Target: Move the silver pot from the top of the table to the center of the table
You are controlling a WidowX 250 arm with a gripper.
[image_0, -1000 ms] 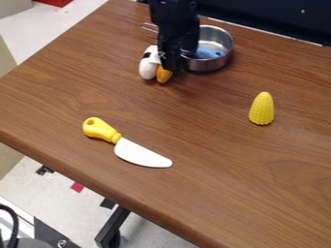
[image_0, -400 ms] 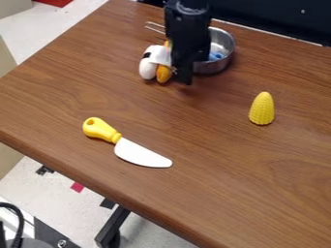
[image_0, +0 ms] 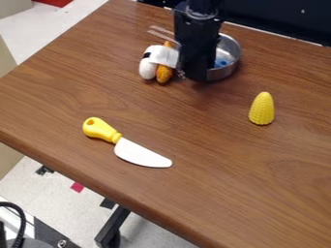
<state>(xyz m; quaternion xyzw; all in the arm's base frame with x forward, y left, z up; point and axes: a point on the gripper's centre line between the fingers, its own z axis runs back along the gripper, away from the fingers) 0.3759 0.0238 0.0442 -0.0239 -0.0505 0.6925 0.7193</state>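
Observation:
The black gripper (image_0: 192,75) hangs at the table's top edge, right of the sushi-like toy and over the left part of the silver pot (image_0: 228,54). It hides that side of the pot and where the wire handle joins it. The handle points up and to the left behind the arm. A blue thing (image_0: 221,62) lies inside the pot. Whether the gripper holds the pot's rim cannot be told.
A white and orange sushi-like toy (image_0: 148,68) lies just left of the gripper. A yellow corn piece (image_0: 262,109) stands at the right. A knife with a yellow handle (image_0: 99,129) lies at the left front of the wooden table (image_0: 213,193).
The gripper has moved right, from beside the toy to over the pot's left part. The pot has shifted slightly right and down, its handle with it.

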